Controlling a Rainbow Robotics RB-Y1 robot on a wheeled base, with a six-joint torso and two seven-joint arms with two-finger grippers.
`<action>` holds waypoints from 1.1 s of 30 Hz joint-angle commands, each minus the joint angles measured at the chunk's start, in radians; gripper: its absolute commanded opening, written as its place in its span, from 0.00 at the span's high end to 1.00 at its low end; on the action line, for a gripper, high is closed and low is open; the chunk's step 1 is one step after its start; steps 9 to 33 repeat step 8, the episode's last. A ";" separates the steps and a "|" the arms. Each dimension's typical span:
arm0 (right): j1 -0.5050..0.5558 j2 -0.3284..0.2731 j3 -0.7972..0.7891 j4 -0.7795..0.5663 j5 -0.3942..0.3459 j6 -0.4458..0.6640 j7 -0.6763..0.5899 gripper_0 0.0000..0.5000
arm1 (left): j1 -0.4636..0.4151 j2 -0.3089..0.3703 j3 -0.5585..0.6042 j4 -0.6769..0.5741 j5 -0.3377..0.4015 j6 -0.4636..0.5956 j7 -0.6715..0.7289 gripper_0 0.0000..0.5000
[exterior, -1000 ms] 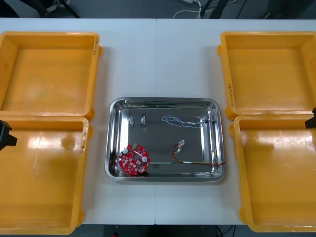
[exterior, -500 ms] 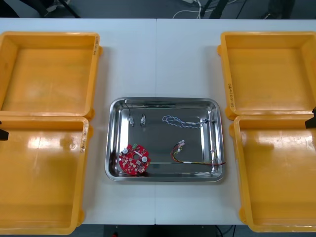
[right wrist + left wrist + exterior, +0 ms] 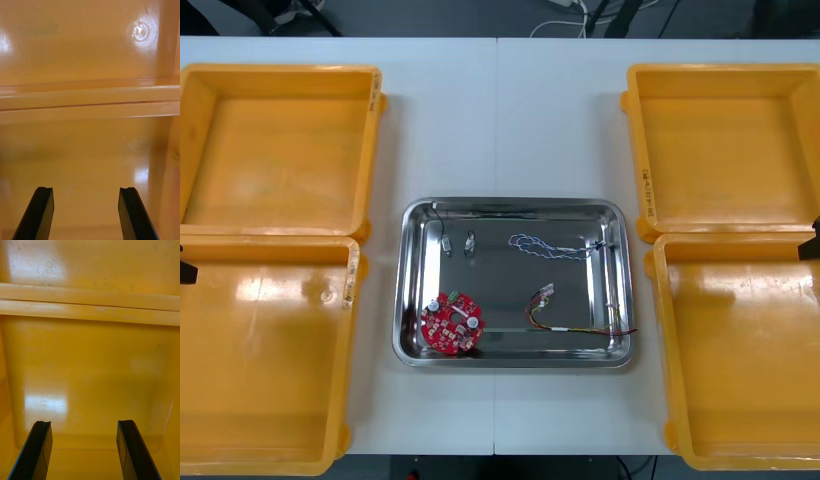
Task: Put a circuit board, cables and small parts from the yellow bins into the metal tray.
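Left arm withdrawn — tray loaded
Left gripper (image 3: 84,423), open and empty, has pulled back left of the metal tray (image 3: 510,203); right gripper (image 3: 84,189) open to its right. Circuit board (image 3: 452,322), cables (image 3: 550,245) and small metal parts (image 3: 458,243) lie inside it — loading looks complete.

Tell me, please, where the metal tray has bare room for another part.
Bare floor runs down the metal tray's middle, between the circuit board and the red and yellow cable. The blue and white cable crowds its far right.

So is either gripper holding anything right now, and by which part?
Nothing is held. The left gripper and right gripper are both open, fingers apart over the bare floors of yellow bins.
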 commanded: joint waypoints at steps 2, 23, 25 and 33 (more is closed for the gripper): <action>0.012 -0.020 0.005 -0.028 0.007 -0.007 0.052 0.00 | 0.024 0.042 0.031 -0.033 0.009 -0.001 -0.120 0.00; 0.012 -0.020 0.005 -0.028 0.007 -0.007 0.052 0.00 | 0.024 0.042 0.031 -0.033 0.009 -0.001 -0.120 0.00; 0.012 -0.020 0.005 -0.028 0.007 -0.007 0.052 0.00 | 0.024 0.042 0.031 -0.033 0.009 -0.001 -0.120 0.00; 0.012 -0.020 0.005 -0.028 0.007 -0.007 0.052 0.00 | 0.024 0.042 0.031 -0.033 0.009 -0.001 -0.120 0.00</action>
